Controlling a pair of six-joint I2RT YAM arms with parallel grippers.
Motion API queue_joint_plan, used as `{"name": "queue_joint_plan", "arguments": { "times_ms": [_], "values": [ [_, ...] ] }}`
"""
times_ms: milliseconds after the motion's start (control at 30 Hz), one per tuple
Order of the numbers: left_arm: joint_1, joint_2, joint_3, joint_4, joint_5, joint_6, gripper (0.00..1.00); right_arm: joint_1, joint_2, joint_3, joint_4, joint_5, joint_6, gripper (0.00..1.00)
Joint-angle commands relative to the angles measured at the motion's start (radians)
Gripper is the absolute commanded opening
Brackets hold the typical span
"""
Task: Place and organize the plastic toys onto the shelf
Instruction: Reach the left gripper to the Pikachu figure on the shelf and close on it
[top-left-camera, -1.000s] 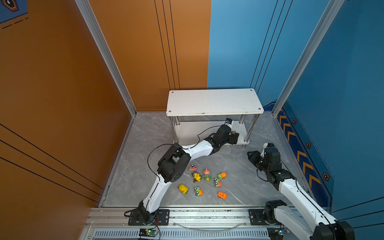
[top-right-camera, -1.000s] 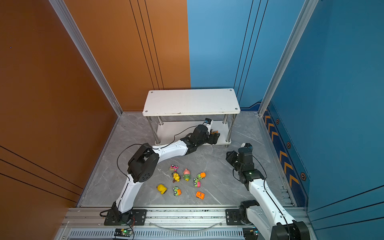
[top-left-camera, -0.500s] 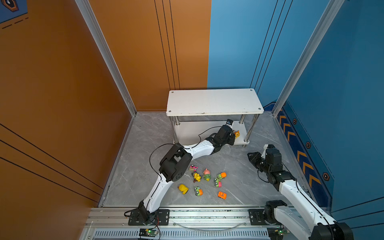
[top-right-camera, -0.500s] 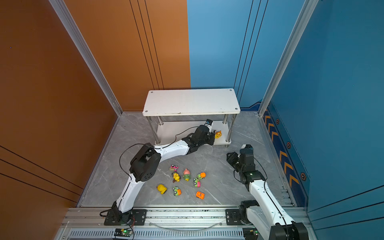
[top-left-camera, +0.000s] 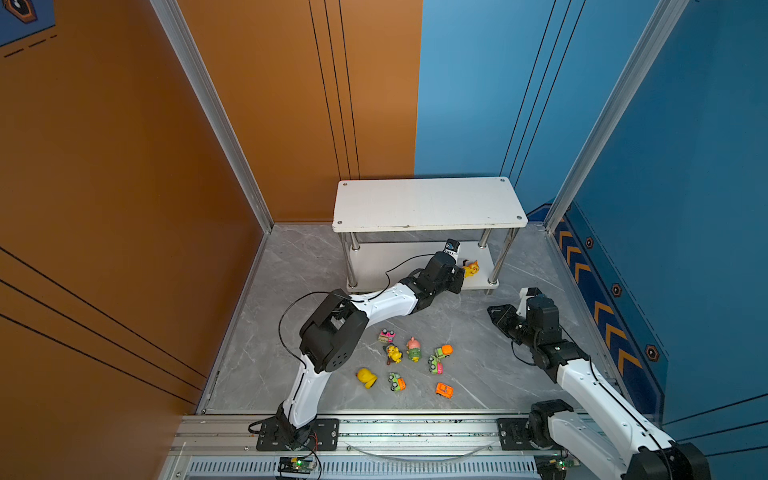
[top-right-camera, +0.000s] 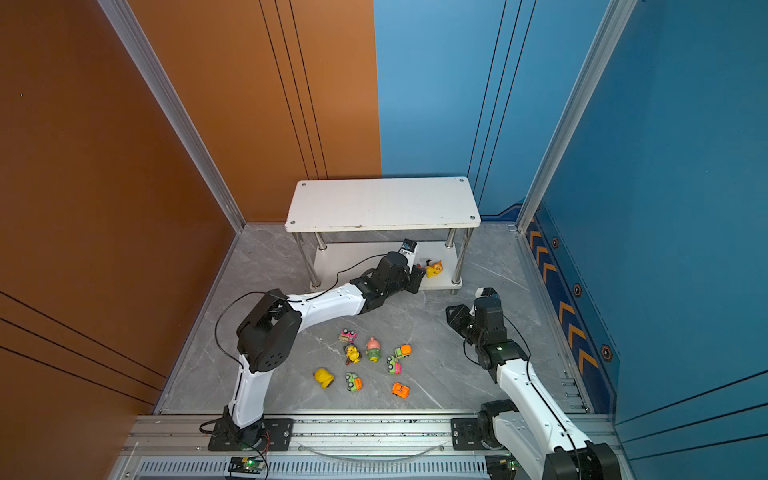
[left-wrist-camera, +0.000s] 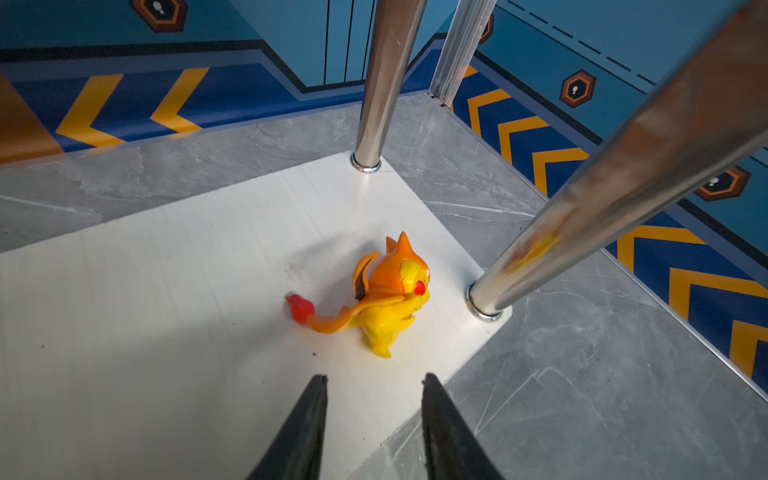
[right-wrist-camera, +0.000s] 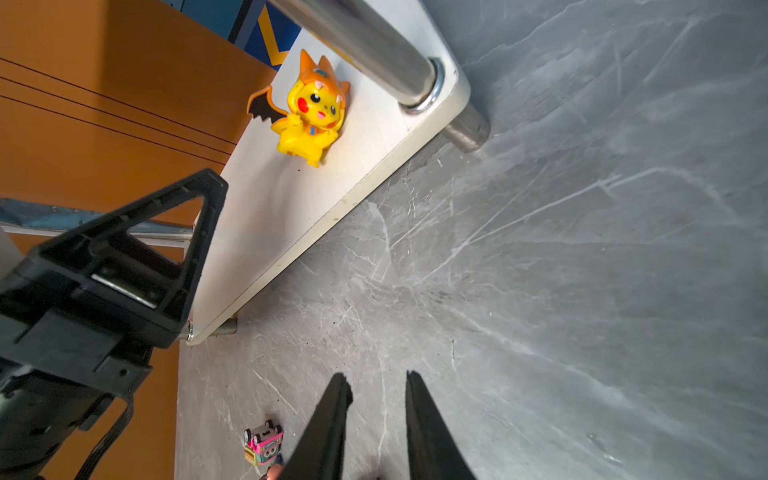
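1. Both top views are bright and evenly lit from overhead, sharp throughout, with saturated colours.
2. The shelf throws soft shade over its lower board.
3. In the left wrist view the figurine is crisp, with a faint shadow beside it. The nearest chrome leg is blurred and carries reflections.
4. Both wrist views show wide-angle stretching toward their edges.
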Motion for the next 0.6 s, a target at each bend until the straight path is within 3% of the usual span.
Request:
{"name": "queue_joint_plan", "arguments": {
  "times_ms": [0, 233, 567],
  "values": [
    [0.015, 0.053, 0.075, 0.006, 0.048, -0.001, 0.51, 0.004, -0.004, 0.028, -0.025, 0.010, -0.009, 0.28],
    [0.026, 0.147, 0.186, 0.017, 0.069, -0.008, 0.54, -0.004, 0.022, 0.042, -0.032, 0.018, -0.035, 0.28],
    [0.034, 0.250, 0.291, 0.016, 0.074, -0.018, 0.39, -0.010, 0.073, 0.054, -0.020, 0.001, -0.045, 0.28]
  ]
}}
